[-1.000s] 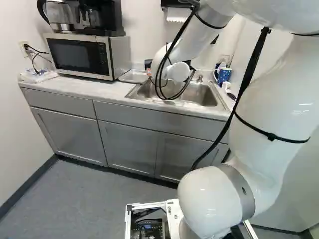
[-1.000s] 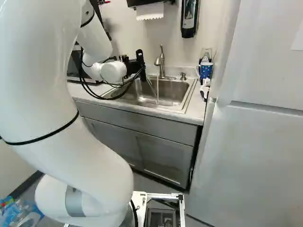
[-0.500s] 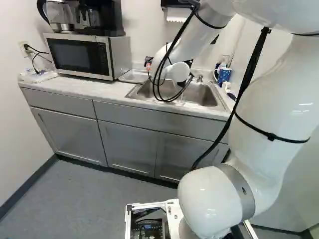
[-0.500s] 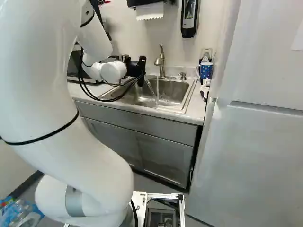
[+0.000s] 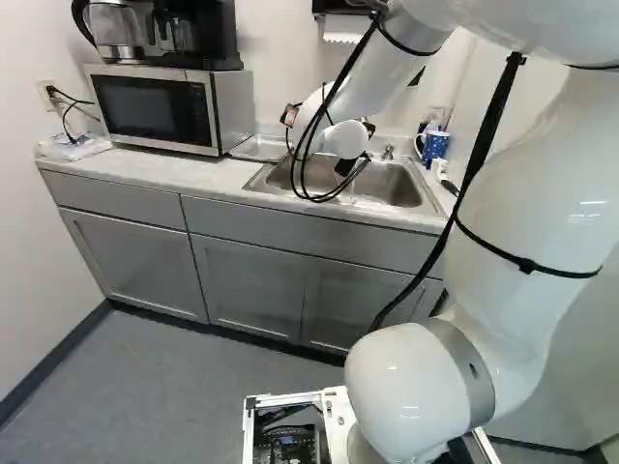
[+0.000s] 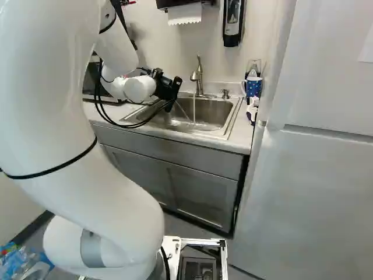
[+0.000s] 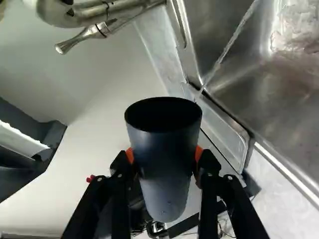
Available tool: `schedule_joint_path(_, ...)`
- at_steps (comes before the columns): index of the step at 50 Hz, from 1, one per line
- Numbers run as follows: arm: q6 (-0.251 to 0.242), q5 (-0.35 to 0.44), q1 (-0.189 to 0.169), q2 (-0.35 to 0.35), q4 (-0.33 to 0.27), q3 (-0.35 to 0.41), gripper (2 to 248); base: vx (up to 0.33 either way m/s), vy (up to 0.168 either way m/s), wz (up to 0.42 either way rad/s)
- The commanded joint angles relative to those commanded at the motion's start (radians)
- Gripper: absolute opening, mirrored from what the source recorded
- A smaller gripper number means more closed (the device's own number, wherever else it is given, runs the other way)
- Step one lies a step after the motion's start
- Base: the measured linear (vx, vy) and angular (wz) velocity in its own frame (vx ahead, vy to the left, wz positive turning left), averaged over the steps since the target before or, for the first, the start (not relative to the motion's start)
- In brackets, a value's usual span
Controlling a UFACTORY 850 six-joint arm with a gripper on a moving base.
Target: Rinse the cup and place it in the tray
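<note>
Black two-fingered gripper [image 6: 169,90] pinching a tapered dark blue-grey cup [image 7: 164,149] over by the sink.

So both fingers are on it, one from each side, and you can see the orange pads [image 7: 199,153] pressed on the cup wall in the wrist view. Cup looks tipped, with a thin stream of water [image 7: 228,46] between its rim and the stainless steel sink [image 6: 215,114]. Gooseneck-style brushed metal faucet [image 6: 198,73] is running too, straight down into the basin. Shallow silvery tray [image 5: 255,148] sits on the pale counter [image 5: 160,171], between the boxy silver-and-black microwave [image 5: 155,111] and the sink. Blue mug with white spots [image 6: 253,87] stands on the other side of the sink, well apart from the cup.
</note>
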Motion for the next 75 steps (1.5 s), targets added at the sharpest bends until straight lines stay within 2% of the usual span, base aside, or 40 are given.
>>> schedule_joint_path(14, 0.147, 0.000, 0.000, 0.000, 0.000, 0.000, 125, 0.000, 0.000, 0.000)
schedule_joint_path(45, 0.147, 0.000, 0.000, 0.000, 0.000, 0.000, 125, 0.000, 0.000, 0.000)
schedule_joint_path(53, 0.098, 0.000, 0.000, 0.000, 0.000, 0.000, 125, 0.000, 0.000, 0.000)
schedule_joint_path(75, -0.127, 0.000, 0.000, 0.000, 0.000, 0.000, 125, 0.000, 0.000, 0.000)
